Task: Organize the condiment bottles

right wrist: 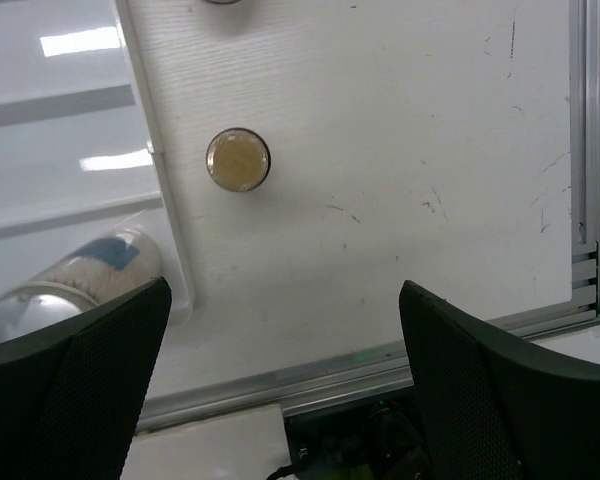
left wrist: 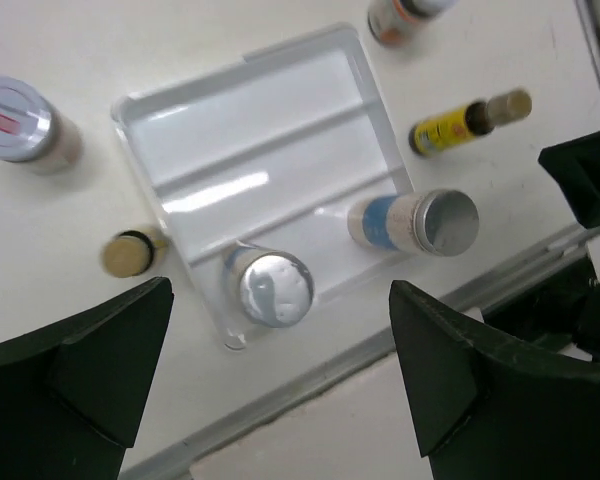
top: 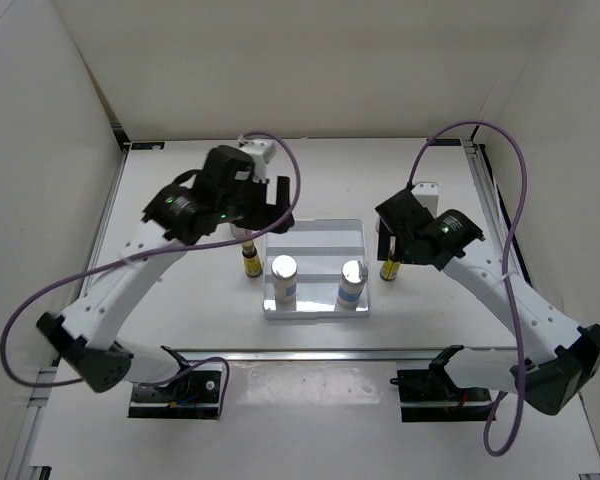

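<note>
Two silver-capped white cylinders, left cylinder (top: 283, 278) and right cylinder (top: 353, 280), stand in the near compartment of the white tray (top: 315, 240). On the surface (top: 320, 180), the left tiny bottle (top: 250, 262) and right tiny bottle (top: 389, 268) flank the tray. I read the left pincer (left wrist: 280, 295) and right pincer (right wrist: 285, 290) as both spread wide, holding nothing. The red-marked jar (left wrist: 15, 120) sits off-tray; the second jar (left wrist: 400, 15) is cut off by the frame edge.

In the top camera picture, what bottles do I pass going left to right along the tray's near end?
First the left tiny dark bottle → left silver-capped white bottle → right silver-capped white bottle → right tiny dark bottle.
</note>
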`<state>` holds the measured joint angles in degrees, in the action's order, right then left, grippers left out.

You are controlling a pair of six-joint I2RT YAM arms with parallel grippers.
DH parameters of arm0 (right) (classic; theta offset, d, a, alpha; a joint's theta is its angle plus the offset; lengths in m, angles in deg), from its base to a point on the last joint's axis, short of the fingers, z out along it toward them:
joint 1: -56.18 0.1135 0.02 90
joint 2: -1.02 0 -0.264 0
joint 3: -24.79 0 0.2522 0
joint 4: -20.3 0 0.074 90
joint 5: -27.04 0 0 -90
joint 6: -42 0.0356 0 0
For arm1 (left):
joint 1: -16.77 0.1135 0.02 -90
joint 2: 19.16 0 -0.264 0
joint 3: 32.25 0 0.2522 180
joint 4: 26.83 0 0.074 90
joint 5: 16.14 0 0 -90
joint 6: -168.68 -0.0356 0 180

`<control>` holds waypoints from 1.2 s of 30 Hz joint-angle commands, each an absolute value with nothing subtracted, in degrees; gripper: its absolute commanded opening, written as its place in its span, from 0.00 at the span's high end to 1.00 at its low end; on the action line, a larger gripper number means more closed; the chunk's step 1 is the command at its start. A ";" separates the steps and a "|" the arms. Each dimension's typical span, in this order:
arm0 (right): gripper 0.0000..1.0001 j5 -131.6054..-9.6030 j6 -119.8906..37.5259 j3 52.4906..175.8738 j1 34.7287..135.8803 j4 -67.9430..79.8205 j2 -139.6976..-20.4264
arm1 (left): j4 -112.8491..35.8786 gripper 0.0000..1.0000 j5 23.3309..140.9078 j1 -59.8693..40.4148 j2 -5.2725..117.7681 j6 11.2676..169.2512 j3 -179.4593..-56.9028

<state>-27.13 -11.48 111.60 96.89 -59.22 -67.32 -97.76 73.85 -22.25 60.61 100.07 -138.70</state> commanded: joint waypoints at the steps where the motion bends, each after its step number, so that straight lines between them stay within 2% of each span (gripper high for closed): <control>1: 0.03 -29.73 -15.73 113.78 93.10 -55.17 -69.55 | -98.50 0.00 66.84 -19.10 54.85 96.53 -139.09; 10: 0.18 -35.27 -17.85 112.02 88.61 -48.58 -74.22 | -99.04 0.00 62.96 -5.92 51.59 94.41 -128.56; 15: 0.23 -35.89 -17.15 109.84 86.86 -47.44 -77.02 | -97.28 0.00 64.63 -3.00 51.59 94.41 -123.89; 19: 0.33 -38.52 -17.15 107.64 85.80 -45.94 -77.56 | -93.86 0.00 65.16 -0.72 48.97 94.41 -120.11; 24: 0.40 -40.02 -16.53 106.31 85.18 -44.36 -78.08 | -90.95 0.00 65.16 -0.10 44.74 94.41 -115.36; 25: 0.44 -40.55 -16.53 105.70 84.66 -44.35 -78.08 | -90.25 0.00 64.55 -0.10 44.22 94.41 -114.75; 26: 0.53 -40.55 -16.53 105.70 84.65 -44.35 -78.08 | -90.25 0.00 63.85 -0.10 43.43 94.41 -113.52; 28: 0.59 -40.55 -16.53 105.70 84.65 -44.35 -78.08 | -88.94 0.00 63.23 -0.10 42.90 94.41 -112.29; 29: 0.66 -40.55 -16.53 105.70 84.65 -43.83 -78.08 | -88.93 0.00 63.22 -0.10 42.89 94.41 -111.59; 36: 0.91 -41.08 -17.06 106.92 84.13 -43.83 -76.77 | -86.30 0.00 62.08 -0.10 41.14 95.47 -106.57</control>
